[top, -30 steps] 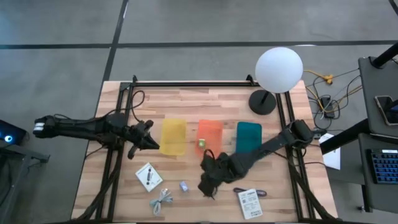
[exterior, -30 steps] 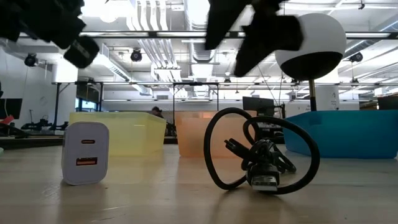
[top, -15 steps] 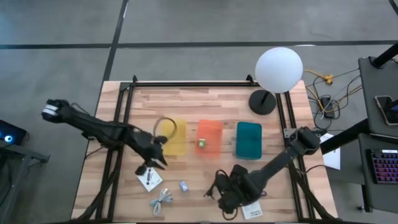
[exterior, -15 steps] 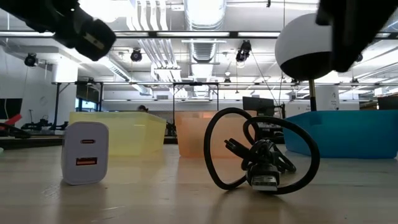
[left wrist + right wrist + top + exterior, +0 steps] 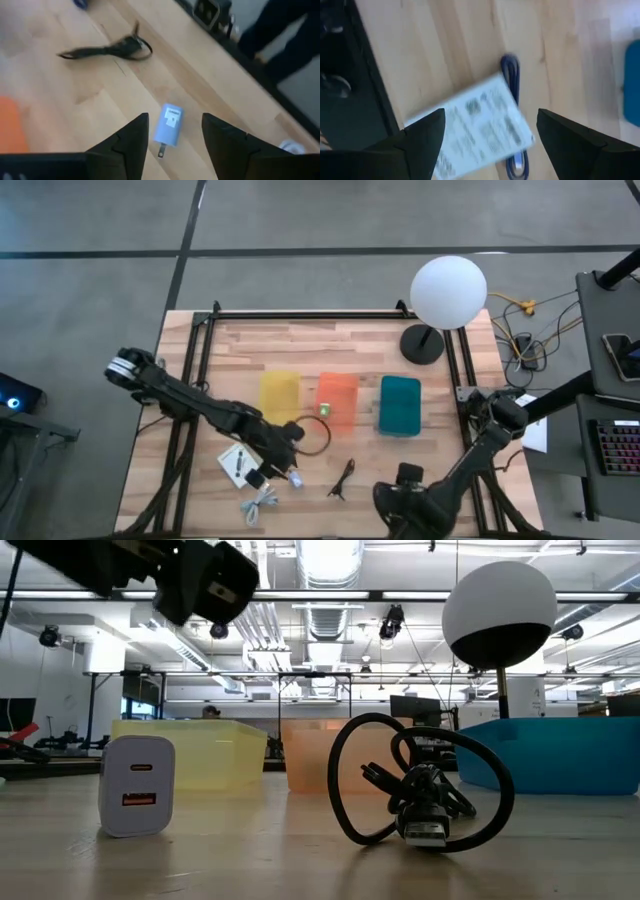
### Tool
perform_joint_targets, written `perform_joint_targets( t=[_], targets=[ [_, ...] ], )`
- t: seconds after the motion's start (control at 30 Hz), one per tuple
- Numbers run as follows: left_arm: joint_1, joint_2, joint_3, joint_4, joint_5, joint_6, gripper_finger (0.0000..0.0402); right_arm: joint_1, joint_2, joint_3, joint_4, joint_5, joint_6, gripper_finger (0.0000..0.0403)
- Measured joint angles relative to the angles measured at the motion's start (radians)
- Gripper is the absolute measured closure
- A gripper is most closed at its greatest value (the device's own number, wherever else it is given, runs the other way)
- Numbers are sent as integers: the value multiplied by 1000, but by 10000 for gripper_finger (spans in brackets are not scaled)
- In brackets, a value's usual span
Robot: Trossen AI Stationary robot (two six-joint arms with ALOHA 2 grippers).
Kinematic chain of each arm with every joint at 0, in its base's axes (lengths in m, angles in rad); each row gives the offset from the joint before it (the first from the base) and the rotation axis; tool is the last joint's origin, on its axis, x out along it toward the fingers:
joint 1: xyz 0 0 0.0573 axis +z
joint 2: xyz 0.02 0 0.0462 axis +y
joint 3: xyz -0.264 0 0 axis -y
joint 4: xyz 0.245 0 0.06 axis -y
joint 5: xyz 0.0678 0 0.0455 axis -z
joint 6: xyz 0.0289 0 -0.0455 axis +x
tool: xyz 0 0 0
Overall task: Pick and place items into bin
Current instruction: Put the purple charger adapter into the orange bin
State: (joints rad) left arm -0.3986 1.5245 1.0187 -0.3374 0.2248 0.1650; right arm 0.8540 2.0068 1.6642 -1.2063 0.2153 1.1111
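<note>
From above, my left pincer (image 5: 283,470) hovers open over the counter (image 5: 300,345), by a small blue plug (image 5: 296,478); the orange bin (image 5: 337,400) holds one green item, so most remain. Level with the counter, a white charger (image 5: 137,785) and black cord loop (image 5: 420,795) lie loose. My right pincer (image 5: 487,145) gapes above a white packet (image 5: 480,122).
</note>
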Motion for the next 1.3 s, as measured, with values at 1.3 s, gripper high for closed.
perform_joint_targets(
  t=[1.3],
  targets=[
    [-50, 285, 101, -64, -117, 137, 271, 56, 0, -60, -11, 50, 94, 117]
  ],
)
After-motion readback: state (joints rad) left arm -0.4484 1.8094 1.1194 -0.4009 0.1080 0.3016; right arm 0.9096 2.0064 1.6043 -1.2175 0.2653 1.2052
